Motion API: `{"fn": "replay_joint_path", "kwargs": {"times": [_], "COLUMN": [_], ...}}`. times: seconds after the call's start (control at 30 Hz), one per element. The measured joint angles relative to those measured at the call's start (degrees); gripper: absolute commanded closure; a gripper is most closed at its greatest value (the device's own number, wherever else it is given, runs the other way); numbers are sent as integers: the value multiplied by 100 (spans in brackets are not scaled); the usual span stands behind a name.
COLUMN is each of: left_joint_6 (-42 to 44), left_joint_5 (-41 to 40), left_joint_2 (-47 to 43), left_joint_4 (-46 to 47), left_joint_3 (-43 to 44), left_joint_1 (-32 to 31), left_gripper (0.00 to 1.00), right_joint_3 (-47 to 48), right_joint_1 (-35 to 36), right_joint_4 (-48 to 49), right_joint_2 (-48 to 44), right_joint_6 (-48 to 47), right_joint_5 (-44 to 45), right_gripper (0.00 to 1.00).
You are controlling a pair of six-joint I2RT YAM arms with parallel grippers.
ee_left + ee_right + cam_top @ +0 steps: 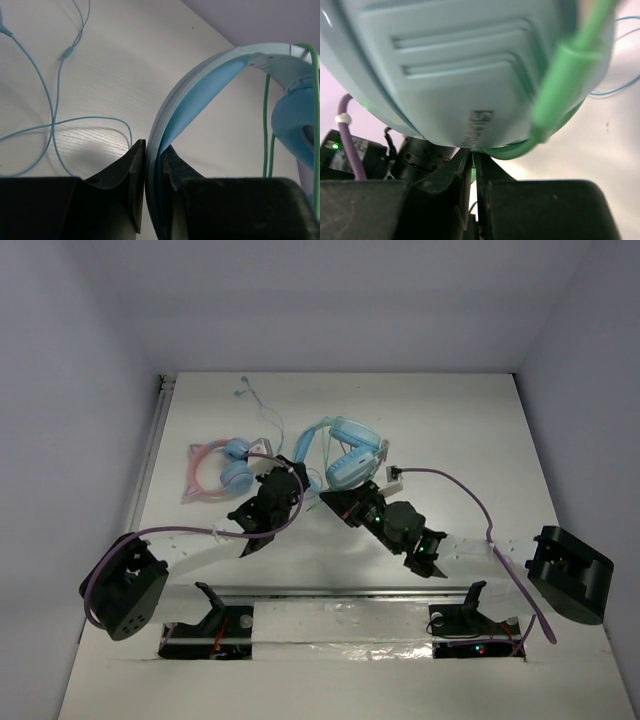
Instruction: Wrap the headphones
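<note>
Headphones: the light-blue headphones (348,458) were held up above the worktop (450,420), with a pink-banded pair (215,468) just to their left.
Left wrist view alone showed: the left gripper (152,150) jaws clamped on the headband (200,90).
Right wrist view alone showed: the right gripper (472,157) jaws almost together beneath an earcup (470,65), the green cable (565,80) at their tips. Whether they gripped it could not be told.

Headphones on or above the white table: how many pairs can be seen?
2. The large light-blue over-ear headphones are held up above the middle of the white table; the smaller pink-banded headphones with blue earcups are to their left. No other pair seems hidden.
</note>
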Motion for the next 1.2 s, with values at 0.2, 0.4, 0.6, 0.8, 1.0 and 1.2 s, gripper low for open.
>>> {"fn": "replay_joint_path", "kwargs": {"times": [0.2,0.4,0.6,0.8,1.0,1.2], "left_joint_6": [59,160,420,437,448,498], "left_joint_5": [-33,260,831,1207,1419,1427], "left_joint_2": [205,603,1294,1530,2024,2677], "left_joint_4": [-452,-656,-944,-944,-896,-848], "left_joint_3": [31,33,81,282,625,1215], "left_joint_1": [11,-20,-157,-149,-151,-151], "left_gripper": [100,100,100,100,100,100], "right_joint_3": [186,186,63,-184,-389,-393], "right_joint_1": [9,11,-20,-31,-42,-81], "right_joint_4": [-68,-22,157,-7,-664,-1845], "right_joint_2": [328,518,496,442,-131,-1862], "right_joint_6": [291,472,595,610,393,-229], "right_joint_5": [-7,13,363,732,1196,2031], "right_gripper": [72,64,63,65,78,82]}}
